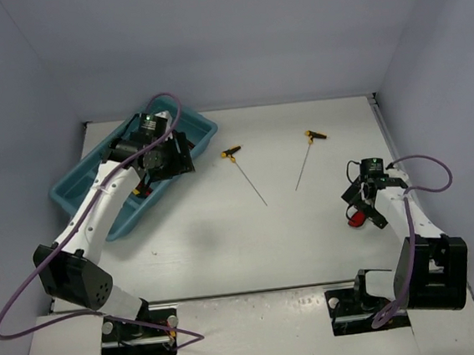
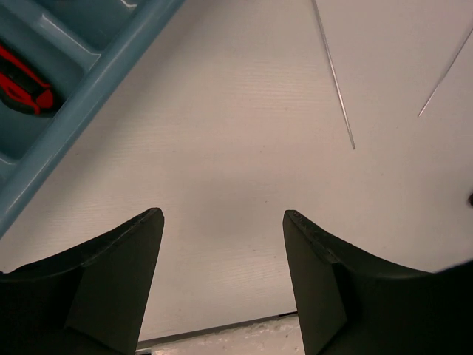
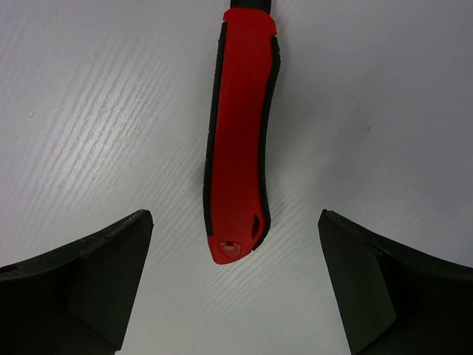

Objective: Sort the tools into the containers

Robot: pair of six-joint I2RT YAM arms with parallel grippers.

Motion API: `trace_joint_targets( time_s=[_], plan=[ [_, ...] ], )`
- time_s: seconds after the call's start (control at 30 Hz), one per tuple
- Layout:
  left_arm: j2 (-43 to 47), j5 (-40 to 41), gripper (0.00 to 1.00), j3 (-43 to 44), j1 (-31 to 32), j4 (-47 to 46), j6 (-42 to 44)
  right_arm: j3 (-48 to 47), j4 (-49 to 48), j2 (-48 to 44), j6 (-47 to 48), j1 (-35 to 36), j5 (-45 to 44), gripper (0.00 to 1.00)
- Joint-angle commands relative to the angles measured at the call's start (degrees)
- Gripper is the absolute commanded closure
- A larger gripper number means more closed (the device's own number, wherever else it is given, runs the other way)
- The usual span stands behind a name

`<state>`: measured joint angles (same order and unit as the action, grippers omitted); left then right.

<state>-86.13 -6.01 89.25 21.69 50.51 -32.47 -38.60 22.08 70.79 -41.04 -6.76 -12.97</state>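
Note:
The long teal tray (image 1: 74, 183) lies at the back left, and my left gripper (image 1: 172, 154) hangs over its right end. In the left wrist view that gripper (image 2: 222, 214) is open with only bare table between its fingers. A red and black tool (image 2: 22, 78) rests in one compartment past the tray rim (image 2: 96, 81). Two yellow-black T-handle drivers (image 1: 245, 172) (image 1: 306, 158) lie mid-table. At the right, my right gripper (image 1: 364, 207) stands open over a red utility knife (image 3: 240, 133). The knife's end lies between the fingers, touching neither.
The thin steel shafts of both drivers (image 2: 336, 81) (image 2: 447, 70) point toward the near side of the white table (image 1: 226, 237). Grey walls close off the back and both sides. Most of the tray's contents are hidden by the left arm.

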Motion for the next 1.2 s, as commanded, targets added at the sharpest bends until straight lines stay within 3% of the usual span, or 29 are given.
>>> trace_joint_targets(
  time_s=[0.0,0.23,0.4,0.47,0.67,0.87,1.03,1.17],
  plan=[
    [2.56,-1.44,0.37,-1.31,1.58,-0.68,2.78,1.23,-2.92,1.35,-2.61,-0.27,-0.16,0.1],
    [4.17,-3.35,0.37,-3.82,2.23,-1.71,3.29,4.1,-6.12,3.59,-3.24,-0.18,0.75,0.23],
    [5.36,-4.22,0.37,-5.12,2.21,-1.82,3.41,6.1,-7.44,5.27,-3.93,-0.07,0.19,0.41],
    [5.85,-4.41,0.37,-5.49,2.23,-1.85,3.57,6.53,-7.61,4.92,-4.08,0.07,0.05,0.52],
    [7.25,-10.09,0.37,-7.56,2.26,-5.16,3.24,5.1,-8.01,0.3,-1.58,3.38,0.88,0.99],
    [8.78,-19.08,0.37,-9.62,2.37,-14.12,-0.8,-0.07,-9.34,-8.82,3.92,14.48,2.94,1.0],
    [9.45,-24.47,0.37,-10.82,5.07,-25.43,-6.22,-5.11,-13.02,-15.61,12.33,22.54,14.97,1.0],
    [7.71,-23.85,0.37,-9.87,9.55,-32.49,-9.68,-8.1,-14.02,-16.22,16.02,27.02,22.13,1.0]
  ],
)
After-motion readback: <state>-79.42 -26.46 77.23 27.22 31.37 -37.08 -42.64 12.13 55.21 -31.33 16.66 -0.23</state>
